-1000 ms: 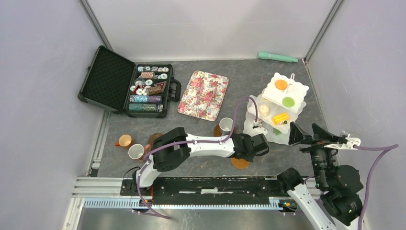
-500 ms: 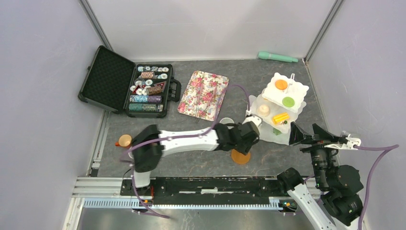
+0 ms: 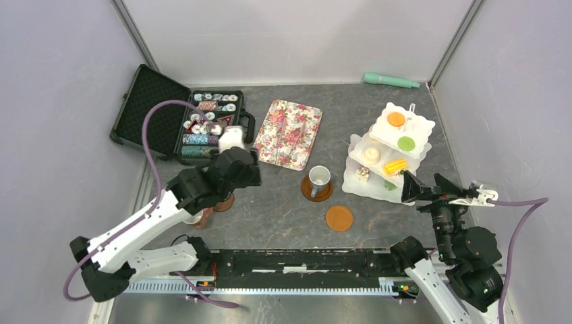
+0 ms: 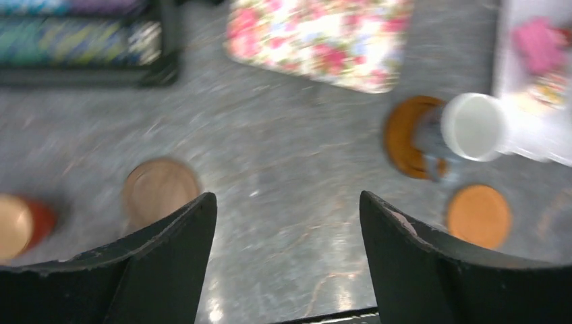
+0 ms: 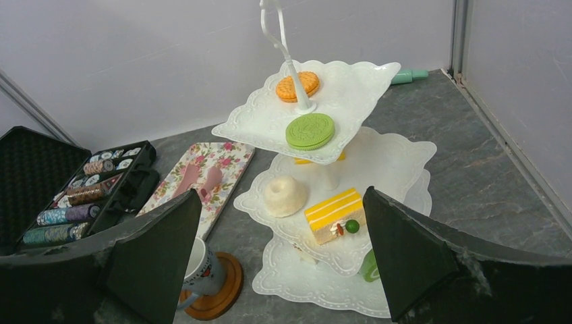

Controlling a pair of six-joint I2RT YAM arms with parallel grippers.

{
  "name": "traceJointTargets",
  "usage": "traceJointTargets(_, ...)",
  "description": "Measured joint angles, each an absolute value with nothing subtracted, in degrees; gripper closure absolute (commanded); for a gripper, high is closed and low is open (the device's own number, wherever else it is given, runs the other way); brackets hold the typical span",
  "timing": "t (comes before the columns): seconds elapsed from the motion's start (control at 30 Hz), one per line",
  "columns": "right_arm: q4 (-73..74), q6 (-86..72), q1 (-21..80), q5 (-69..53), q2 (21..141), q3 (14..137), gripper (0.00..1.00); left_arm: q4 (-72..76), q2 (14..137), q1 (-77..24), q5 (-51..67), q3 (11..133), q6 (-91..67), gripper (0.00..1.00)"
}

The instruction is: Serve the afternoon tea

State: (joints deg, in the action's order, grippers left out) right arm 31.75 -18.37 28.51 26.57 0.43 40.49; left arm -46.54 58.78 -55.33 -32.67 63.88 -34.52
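Grey marbled table, pale walls on 3 sides.

Stand: right of centre in the top view, upright, 3 tiers.
- Top tier: orange biscuit and green biscuit.
- Middle tier: white ring cake and yellow slice.
- Bottom tier: something green, mostly hidden.
- Pink pastry shows at the upper right of the left wrist view. It's blurred, and I can't tell which tier it's on.

Mug: upright on a saucer, just left of the stand.

Bare saucer: below and right of the mug, apart from mug and stand.

3rd saucer: lower left of the left wrist view, nothing on it. Orange mug is near it at the left edge of the frame. In the top view both sit mostly under the left arm.

Left gripper: fingers spread wide, nothing between them, over bare table with the 3rd saucer to frame left and the mug to frame right.

Right gripper: fingers spread wide, empty. It faces the stand from the lower right of the top view, clear of it.

Tray: flat, above the mug, centre of frame. Chip case: upper left, lid open. Teal object: lying by the back wall, upper right.
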Motion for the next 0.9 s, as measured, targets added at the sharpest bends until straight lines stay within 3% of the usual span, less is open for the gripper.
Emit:
traceJointTargets(0.13, 31.5, -18.4, 28.5, 26.3, 0.4, 40.2, 0.02, -55.7, 55.7, -46.1, -34.6, 59.4, -43.0, 0.00)
traceJointTargets(0.47, 31.2, -18.8, 28.5, 25.5, 0.4, 40.2, 0.02, -71.0, 56.4, -26.3, -37.2, 56.3, -62.9, 0.00)
traceJointTargets(0.8, 31.0, -19.3, 28.5, 25.3, 0.4, 40.2, 0.02, -71.7, 57.1, -10.4, -29.6, 51.3, -71.2, 0.00)
traceJointTargets(0.9, 30.9, -19.4, 28.5, 25.3, 0.4, 40.2, 0.02, -70.3, 57.7, -8.1, -26.8, 48.8, -73.8, 0.06)
